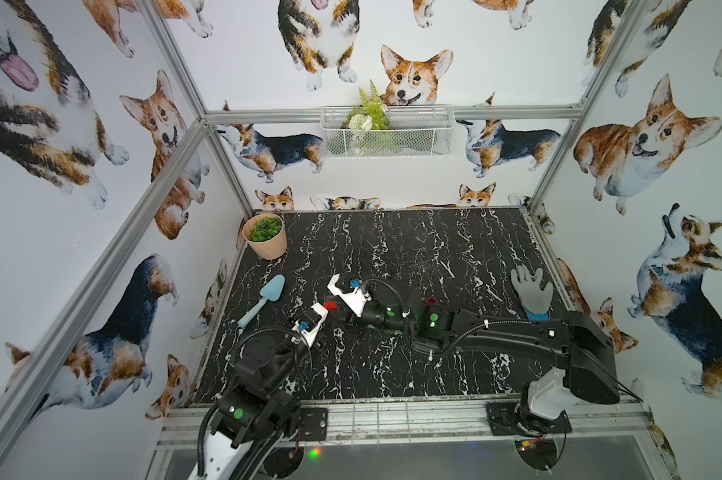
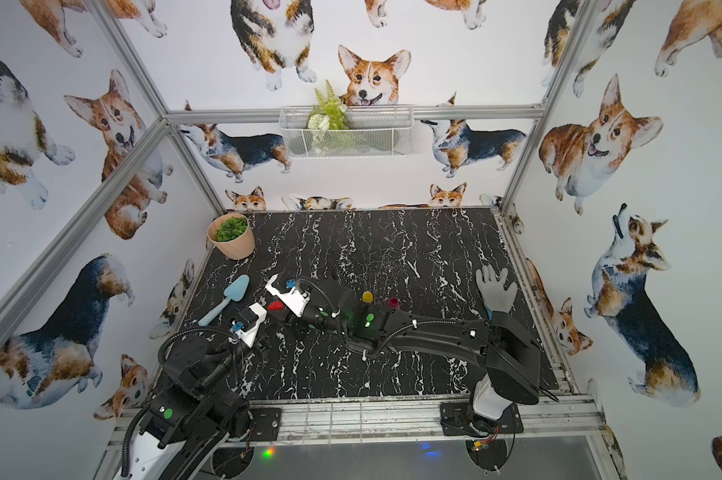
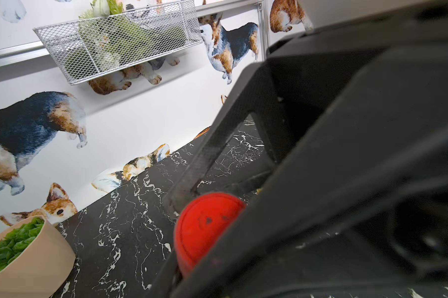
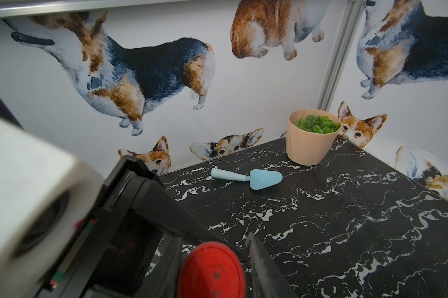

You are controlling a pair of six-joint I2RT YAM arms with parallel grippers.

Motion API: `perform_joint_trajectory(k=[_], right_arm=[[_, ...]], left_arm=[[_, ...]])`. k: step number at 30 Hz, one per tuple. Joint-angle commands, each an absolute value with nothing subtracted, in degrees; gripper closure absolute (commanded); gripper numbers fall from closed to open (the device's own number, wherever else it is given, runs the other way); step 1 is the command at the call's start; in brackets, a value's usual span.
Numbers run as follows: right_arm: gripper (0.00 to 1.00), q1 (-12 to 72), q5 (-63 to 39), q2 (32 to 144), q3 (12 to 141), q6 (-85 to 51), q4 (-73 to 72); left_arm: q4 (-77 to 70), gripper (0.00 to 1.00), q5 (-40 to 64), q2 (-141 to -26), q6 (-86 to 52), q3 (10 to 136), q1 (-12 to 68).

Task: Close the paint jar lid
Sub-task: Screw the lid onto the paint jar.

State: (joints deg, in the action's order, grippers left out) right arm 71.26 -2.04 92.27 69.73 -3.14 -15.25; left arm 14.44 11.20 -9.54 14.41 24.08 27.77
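Note:
The paint jar's red lid (image 1: 330, 306) (image 2: 275, 306) sits left of the table's middle, where both grippers meet. The jar body under the lid is hidden. My left gripper (image 1: 322, 315) (image 3: 189, 260) comes from the near side and is shut on the paint jar below the lid (image 3: 205, 227). My right gripper (image 1: 337, 302) (image 4: 214, 242) reaches in from the right and straddles the lid (image 4: 211, 271). Its jaws stand slightly open, with a thin gap between one finger (image 4: 259, 260) and the lid's rim.
Two more small jars, one yellow-lidded (image 2: 367, 296) and one dark red (image 2: 393, 301), stand behind the right forearm. A blue trowel (image 1: 264, 299) and a peach plant pot (image 1: 266, 236) are at the left. A grey glove (image 1: 531, 291) lies at the right edge.

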Motion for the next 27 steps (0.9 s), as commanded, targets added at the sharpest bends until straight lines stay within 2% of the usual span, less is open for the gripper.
perform_joint_trajectory(k=[1,4,8,13,21,25,27], right_arm=[[0.57,71.02,3.58,93.87,72.29,-3.58,-7.91],[0.61,71.02,3.36,94.46,73.08,-4.49,-6.37],[0.76,70.99,3.97,93.83,72.34,-4.9,-6.94],[0.77,70.39,3.83,92.73,72.08,-5.75,-6.16],[0.76,66.95,-3.49,90.94,71.39,-11.92,-6.2],[0.72,66.84,-5.87,91.41,71.37,-12.8,-7.35],[0.67,66.8,-6.75,91.66,71.37,-12.69,-7.73]], left_arm=[[8.17,0.66,16.1,-9.32,16.0,24.43,27.88],[8.33,0.66,15.83,-9.23,16.0,24.45,27.86],[8.44,0.66,15.24,-9.14,16.0,24.52,27.86],[8.26,0.65,15.43,-8.47,16.0,24.3,27.87],[6.08,0.64,20.77,-5.45,15.21,22.86,27.87],[5.98,0.64,20.66,-5.96,15.27,22.94,27.86],[6.48,0.65,20.01,-6.32,15.62,23.21,27.86]])
